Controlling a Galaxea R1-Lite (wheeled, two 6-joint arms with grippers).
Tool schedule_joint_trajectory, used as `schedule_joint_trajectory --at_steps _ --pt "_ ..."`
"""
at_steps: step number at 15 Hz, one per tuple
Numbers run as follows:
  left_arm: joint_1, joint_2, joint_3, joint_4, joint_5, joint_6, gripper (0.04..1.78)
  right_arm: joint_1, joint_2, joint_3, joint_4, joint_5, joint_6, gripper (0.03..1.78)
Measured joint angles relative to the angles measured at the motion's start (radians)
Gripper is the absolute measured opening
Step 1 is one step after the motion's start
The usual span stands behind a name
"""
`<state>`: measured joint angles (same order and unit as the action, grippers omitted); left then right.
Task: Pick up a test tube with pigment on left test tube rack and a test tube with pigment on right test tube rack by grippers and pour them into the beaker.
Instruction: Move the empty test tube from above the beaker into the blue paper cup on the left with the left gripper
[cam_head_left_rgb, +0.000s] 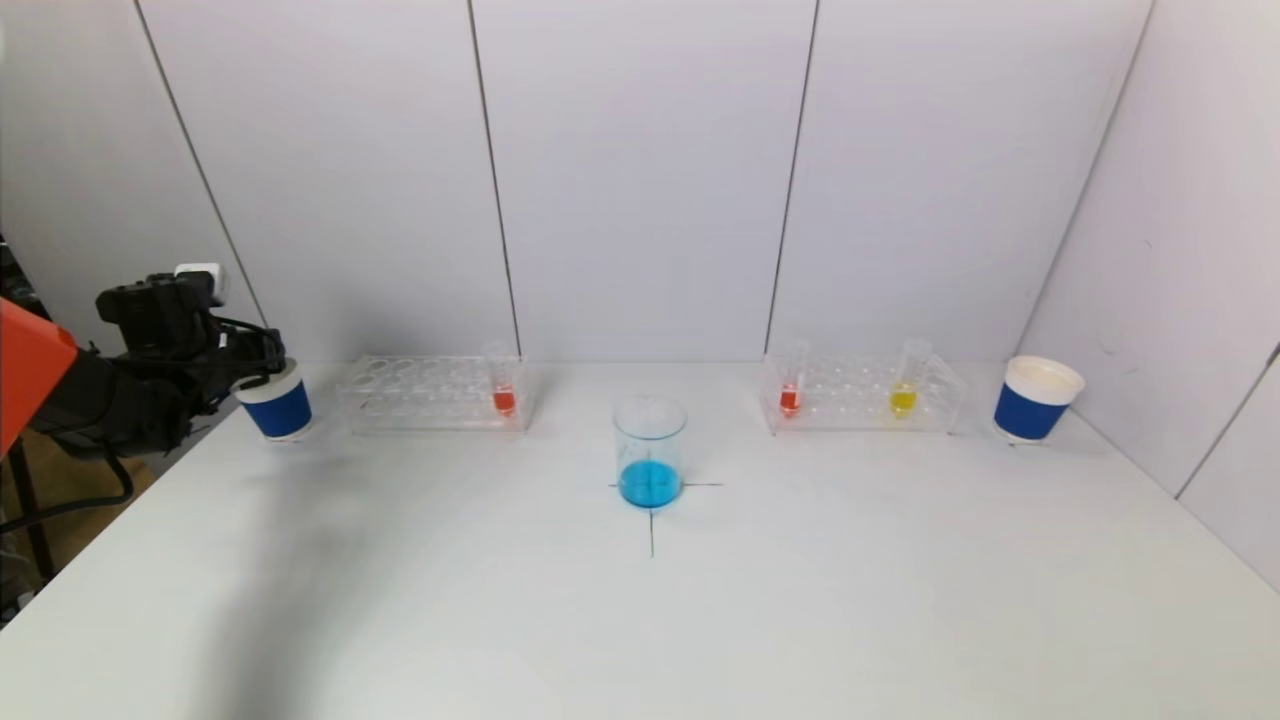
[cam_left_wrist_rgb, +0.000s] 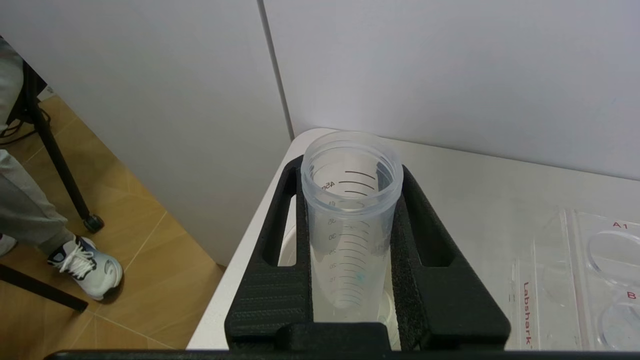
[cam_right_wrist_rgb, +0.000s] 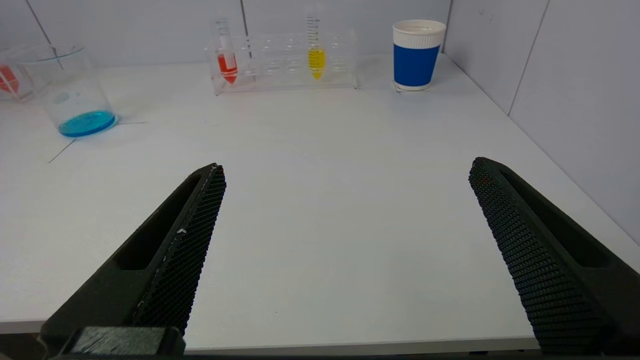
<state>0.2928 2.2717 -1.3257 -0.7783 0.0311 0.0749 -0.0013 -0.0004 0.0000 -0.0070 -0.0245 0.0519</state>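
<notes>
On the white counter (cam_head_left_rgb: 800, 600), a beaker (cam_head_left_rgb: 650, 450) holds blue liquid. The left hand (cam_left_wrist_rgb: 350, 240) pinches an empty test tube (cam_left_wrist_rgb: 350, 200) above the blue cup (cam_head_left_rgb: 275, 402). The right hand (cam_right_wrist_rgb: 345, 250) is spread wide.

1. Head view: looks forward and down from high over the table (cam_head_left_rgb: 700, 620); beaker (cam_head_left_rgb: 650, 465) at centre.
2. Left wrist view: sits close at the table's 10 o'clock corner, facing the wall.
3. Right wrist view: low, near edge, faces 12 o'clock; shares beaker and right rack (cam_right_wrist_rgb: 285, 62) with head view.

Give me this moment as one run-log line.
left gripper: shut on emptied test tube, over left cup | right gripper: open, idle | beaker: blue liquid
</notes>
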Motion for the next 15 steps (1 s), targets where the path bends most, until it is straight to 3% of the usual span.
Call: schedule_joint_trajectory --at_steps 6,9,11,15 --pt "0.001 0.000 0.005 -0.002 0.000 0.001 0.45 0.000 0.000 0.000 0.000 0.000 0.000 1.77" --pt "0.001 -0.001 0.005 -0.001 0.001 0.002 0.55 0.000 0.000 0.000 0.000 0.000 0.000 1.77" --pt "0.002 -0.001 0.004 -0.002 0.001 0.001 0.75 0.000 0.000 0.000 0.000 0.000 0.000 1.77" --pt "0.001 -0.006 0.004 0.000 0.001 0.001 1.37 0.000 0.000 0.000 0.000 0.000 0.000 1.77"
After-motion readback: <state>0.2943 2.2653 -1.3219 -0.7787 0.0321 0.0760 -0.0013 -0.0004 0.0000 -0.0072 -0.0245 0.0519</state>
